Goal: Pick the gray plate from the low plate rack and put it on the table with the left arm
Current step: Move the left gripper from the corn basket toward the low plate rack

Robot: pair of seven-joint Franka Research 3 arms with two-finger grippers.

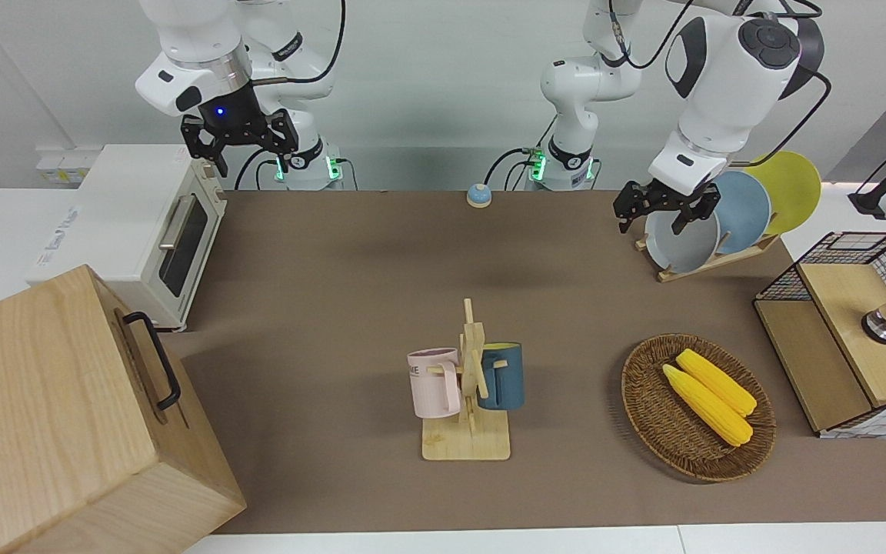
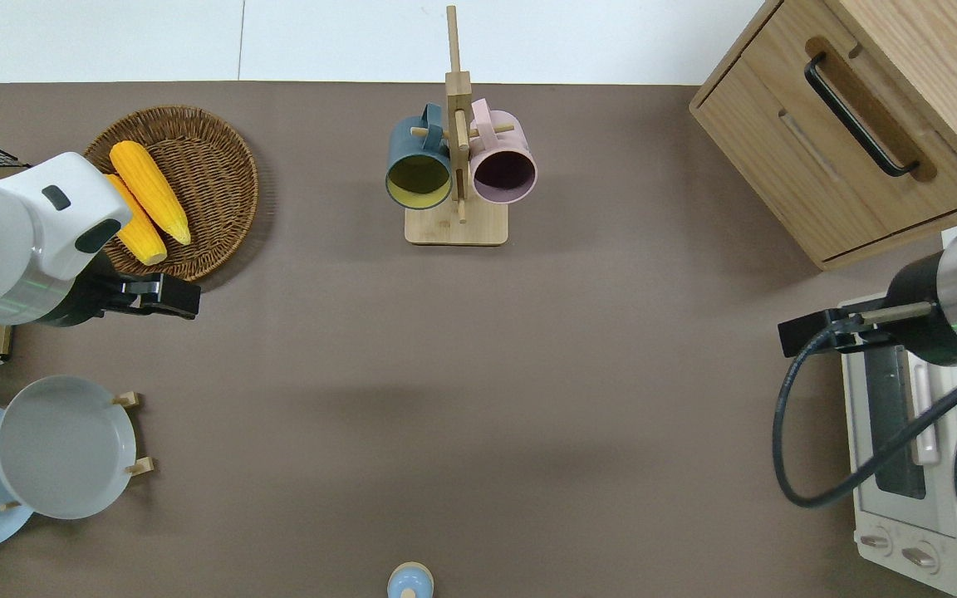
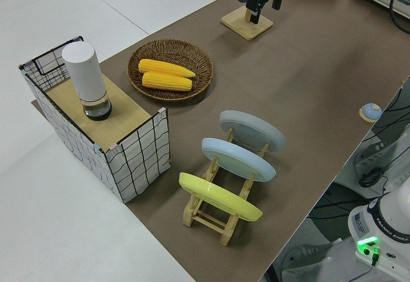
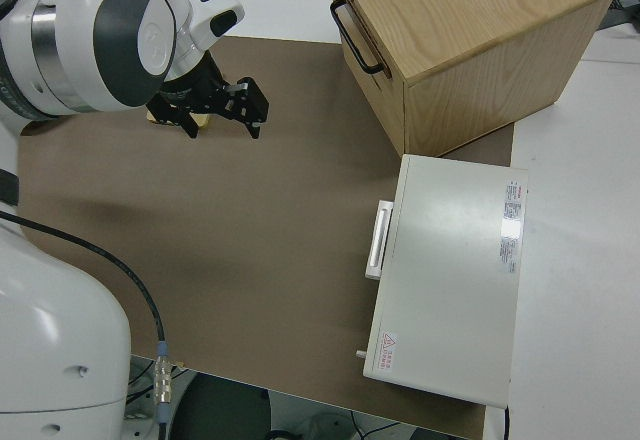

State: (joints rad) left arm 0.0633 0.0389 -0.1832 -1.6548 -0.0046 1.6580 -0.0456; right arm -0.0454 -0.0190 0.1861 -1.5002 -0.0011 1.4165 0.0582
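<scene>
The gray plate (image 1: 681, 242) leans in the endmost slot of the low plate rack (image 1: 708, 265), at the left arm's end of the table (image 1: 351, 308). It also shows in the overhead view (image 2: 63, 444) and the left side view (image 3: 253, 130). My left gripper (image 1: 654, 209) is open and empty. In the overhead view it (image 2: 159, 296) hangs over the brown mat between the rack (image 2: 125, 399) and the wicker basket. My right arm is parked, its gripper (image 1: 239, 138) open.
A sky-blue plate (image 1: 743, 208) and a yellow plate (image 1: 793, 185) fill the rack's other slots. A wicker basket (image 1: 647, 400) holds two corn cobs. A mug stand (image 1: 467, 442) with two mugs stands mid-table. A wire-sided shelf (image 1: 835, 385), a toaster oven (image 1: 143, 231), a wooden cabinet (image 1: 51, 415) and a small blue knob (image 1: 478, 195) stand around the edges.
</scene>
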